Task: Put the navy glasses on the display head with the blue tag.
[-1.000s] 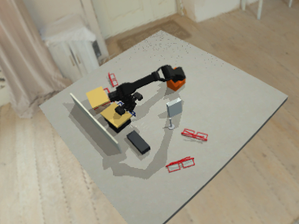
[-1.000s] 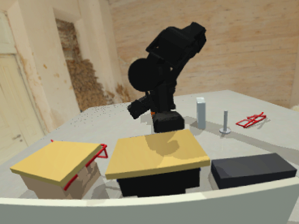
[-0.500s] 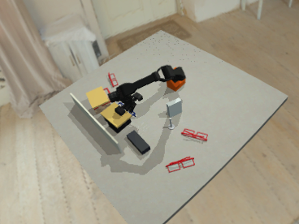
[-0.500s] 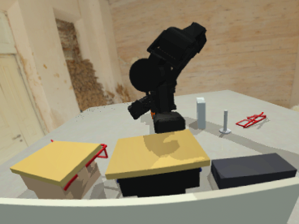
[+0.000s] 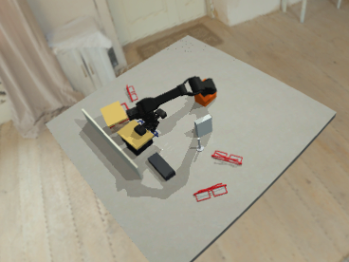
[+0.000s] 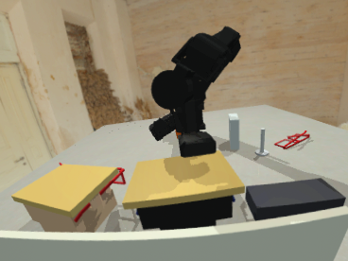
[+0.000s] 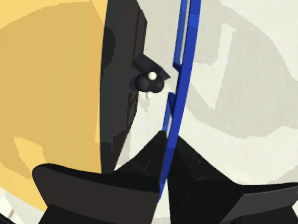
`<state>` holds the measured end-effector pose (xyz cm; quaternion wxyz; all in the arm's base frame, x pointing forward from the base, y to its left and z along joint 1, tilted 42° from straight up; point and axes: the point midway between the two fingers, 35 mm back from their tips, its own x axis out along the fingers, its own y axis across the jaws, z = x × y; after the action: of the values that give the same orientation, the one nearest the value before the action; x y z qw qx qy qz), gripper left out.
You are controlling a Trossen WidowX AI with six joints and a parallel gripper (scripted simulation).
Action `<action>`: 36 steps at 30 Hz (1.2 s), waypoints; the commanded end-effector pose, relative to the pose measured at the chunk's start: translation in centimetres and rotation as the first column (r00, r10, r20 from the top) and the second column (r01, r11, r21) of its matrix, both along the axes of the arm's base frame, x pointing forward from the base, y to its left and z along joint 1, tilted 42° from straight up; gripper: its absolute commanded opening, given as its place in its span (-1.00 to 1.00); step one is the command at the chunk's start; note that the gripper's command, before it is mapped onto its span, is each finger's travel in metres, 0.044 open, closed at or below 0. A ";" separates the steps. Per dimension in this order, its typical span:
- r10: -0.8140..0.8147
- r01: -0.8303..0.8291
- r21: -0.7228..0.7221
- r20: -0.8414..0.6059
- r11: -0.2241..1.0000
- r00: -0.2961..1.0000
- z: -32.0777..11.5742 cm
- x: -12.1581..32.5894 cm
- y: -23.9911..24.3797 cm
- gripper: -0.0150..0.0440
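The navy glasses point(image 7: 180, 63) show edge-on in the wrist view as a thin blue frame, pinched at the lower end between my two black fingers. My gripper point(image 7: 166, 137) point(image 5: 143, 126) point(image 6: 196, 143) is shut on them. It is low at the far side of the display head with the black body and yellow top point(image 5: 136, 136) point(image 6: 182, 182) point(image 7: 53, 63). The frame stands a little apart from the head's black face point(image 7: 123, 43), level with a small knob point(image 7: 152, 80) on it. In the exterior view the head hides all but small blue ends of the glasses. I cannot make out the blue tag.
A second head point(image 5: 113, 114) point(image 6: 63, 186) with a tan body stands beside it and wears red glasses point(image 6: 118, 174). A white panel point(image 5: 109, 144) point(image 6: 189, 241), a dark case point(image 5: 161, 166) point(image 6: 293, 196), a pale upright block, a small peg on a round base, loose red glasses point(image 5: 228, 158) point(image 5: 211, 192) point(image 5: 131, 92) and the arm's orange base point(image 5: 205, 97) are around.
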<state>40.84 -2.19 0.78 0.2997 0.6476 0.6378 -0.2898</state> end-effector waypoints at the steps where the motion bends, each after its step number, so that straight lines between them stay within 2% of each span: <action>1: -0.004 0.004 0.006 -0.004 1.000 1.000 -0.1 -0.1 0.1 -0.49; 5: 0.000 0.000 0.000 0.000 1.000 1.000 0.0 0.0 0.0 -0.14; 13: 0.000 0.000 0.000 0.000 1.000 1.000 0.0 0.0 0.0 -0.13; 18: 0.001 -0.001 0.009 -0.008 1.000 1.000 2.3 -0.2 -1.8 -0.13; 24: 0.001 -0.001 0.011 -0.009 1.000 1.000 2.6 -0.2 -1.9 -0.13; 32: 0.001 -0.001 0.010 -0.012 1.000 1.000 3.0 -3.8 -2.4 -0.13; 36: 0.001 -0.001 0.010 -0.012 1.000 1.000 3.1 -4.0 -2.5 -0.13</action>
<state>37.55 -4.79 4.08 0.2929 0.6509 0.6378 -0.2894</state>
